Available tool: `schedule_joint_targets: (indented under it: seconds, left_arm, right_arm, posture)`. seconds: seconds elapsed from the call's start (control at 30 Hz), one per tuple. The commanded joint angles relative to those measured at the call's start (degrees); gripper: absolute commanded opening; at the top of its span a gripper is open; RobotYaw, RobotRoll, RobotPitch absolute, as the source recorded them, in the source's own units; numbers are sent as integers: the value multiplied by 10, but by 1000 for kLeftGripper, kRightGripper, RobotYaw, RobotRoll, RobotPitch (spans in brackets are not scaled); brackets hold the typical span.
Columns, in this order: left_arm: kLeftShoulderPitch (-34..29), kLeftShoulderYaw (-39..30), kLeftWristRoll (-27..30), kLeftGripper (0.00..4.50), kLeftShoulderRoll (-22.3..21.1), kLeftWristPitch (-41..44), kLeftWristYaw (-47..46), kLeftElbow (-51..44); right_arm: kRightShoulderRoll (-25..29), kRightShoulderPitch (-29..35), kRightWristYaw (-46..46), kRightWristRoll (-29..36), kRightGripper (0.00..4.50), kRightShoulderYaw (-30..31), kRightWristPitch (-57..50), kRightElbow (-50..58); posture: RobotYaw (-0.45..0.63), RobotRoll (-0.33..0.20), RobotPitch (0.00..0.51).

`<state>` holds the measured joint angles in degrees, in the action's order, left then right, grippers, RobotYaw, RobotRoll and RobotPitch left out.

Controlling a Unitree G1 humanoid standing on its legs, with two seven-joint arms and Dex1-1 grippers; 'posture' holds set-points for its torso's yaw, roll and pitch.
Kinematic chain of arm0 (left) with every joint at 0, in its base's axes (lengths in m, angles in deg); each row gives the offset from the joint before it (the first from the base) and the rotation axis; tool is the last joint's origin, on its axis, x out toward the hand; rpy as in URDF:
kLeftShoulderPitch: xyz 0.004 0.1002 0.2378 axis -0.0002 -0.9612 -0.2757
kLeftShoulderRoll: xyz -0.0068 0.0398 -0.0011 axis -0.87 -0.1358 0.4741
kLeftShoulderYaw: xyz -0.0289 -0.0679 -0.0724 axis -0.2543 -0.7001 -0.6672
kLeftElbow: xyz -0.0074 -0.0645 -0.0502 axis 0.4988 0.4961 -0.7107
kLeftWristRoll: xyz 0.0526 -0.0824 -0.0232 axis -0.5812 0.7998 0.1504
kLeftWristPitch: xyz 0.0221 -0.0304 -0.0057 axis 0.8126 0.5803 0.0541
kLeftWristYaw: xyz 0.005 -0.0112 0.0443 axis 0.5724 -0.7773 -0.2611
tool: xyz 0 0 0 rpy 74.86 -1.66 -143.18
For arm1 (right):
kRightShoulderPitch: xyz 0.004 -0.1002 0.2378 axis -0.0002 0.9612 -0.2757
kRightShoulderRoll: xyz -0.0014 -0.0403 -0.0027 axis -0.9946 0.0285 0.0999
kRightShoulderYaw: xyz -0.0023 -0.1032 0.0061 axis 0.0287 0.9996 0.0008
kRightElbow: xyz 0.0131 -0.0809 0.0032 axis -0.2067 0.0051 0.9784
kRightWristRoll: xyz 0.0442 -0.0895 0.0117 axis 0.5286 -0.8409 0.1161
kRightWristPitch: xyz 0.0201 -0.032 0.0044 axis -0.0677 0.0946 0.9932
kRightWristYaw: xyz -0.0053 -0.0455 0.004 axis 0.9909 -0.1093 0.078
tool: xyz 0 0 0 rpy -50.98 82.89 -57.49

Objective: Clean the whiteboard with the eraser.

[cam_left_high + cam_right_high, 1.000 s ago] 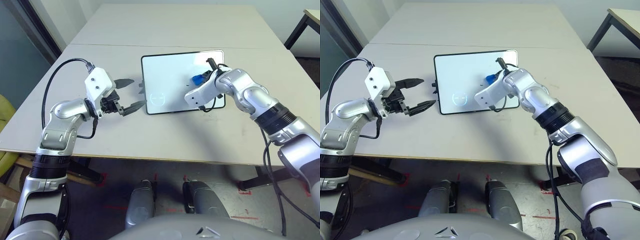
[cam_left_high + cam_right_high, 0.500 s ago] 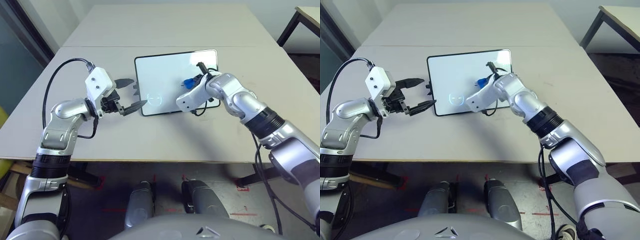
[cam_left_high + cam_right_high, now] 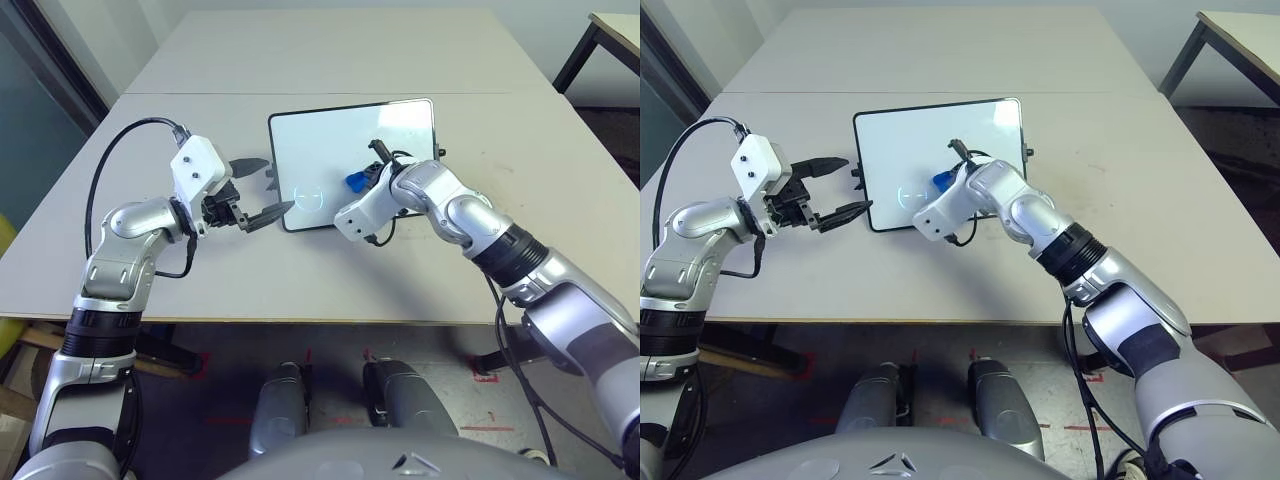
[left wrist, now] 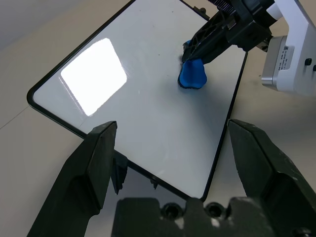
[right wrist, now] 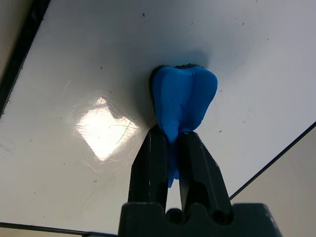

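Item: blue eraser [image 5: 182, 101], pinched at its near end between the closed fingers of the right gripper [image 5: 170, 148], face pressed on the whiteboard [image 3: 330, 140] propped at a tilt mid-table [image 3: 300, 270]. Handling, judged: light, soft, squeezed in where it is pinched; grip low across the narrow sides. Left gripper [image 3: 262, 190]: fingers spread, empty, beside the board's edge.

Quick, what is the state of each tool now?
Left tool: open, holding nothing.
Right tool: closed on the eraser, on the whiteboard.
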<state>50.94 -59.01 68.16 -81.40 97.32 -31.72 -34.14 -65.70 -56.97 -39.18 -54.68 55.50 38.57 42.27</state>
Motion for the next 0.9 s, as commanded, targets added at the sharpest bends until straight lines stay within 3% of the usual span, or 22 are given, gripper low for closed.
schedule_joint_targets:
  seconds: [0.03, 0.27, 0.47, 0.6, 0.73, 0.9]
  left_arm:
    - [-3, 8, -7, 4500, 4, 0, -1, 4]
    - [10, 17, -11, 4500, 14, -10, 4, 22]
    - [27, 28, -19, 4500, 32, -26, 7, 47]
    - [36, 34, -24, 4500, 39, -35, 8, 61]
    - [44, 39, -26, 4500, 44, -46, 10, 77]
    - [50, 40, -29, 4500, 46, -55, 13, 88]
  right_arm:
    - [17, 10, 22, 12, 110, -4, 7, 4]
    - [75, 5, 108, 67, 109, -55, 3, 101]
    - [107, -46, 180, 127, 108, -138, -59, 124]
    - [124, -76, 180, 159, 108, -186, -111, 75]
    - [171, -134, 157, 187, 108, -235, -183, -82]
    - [199, -180, 161, 234, 108, -248, -239, -233]
  posture:
    - [-97, 0, 85]
    - [-97, 0, 85]
    - [-151, 0, 70]
    - [-163, 0, 67]
    - [-176, 0, 63]
    - [-180, 0, 61]
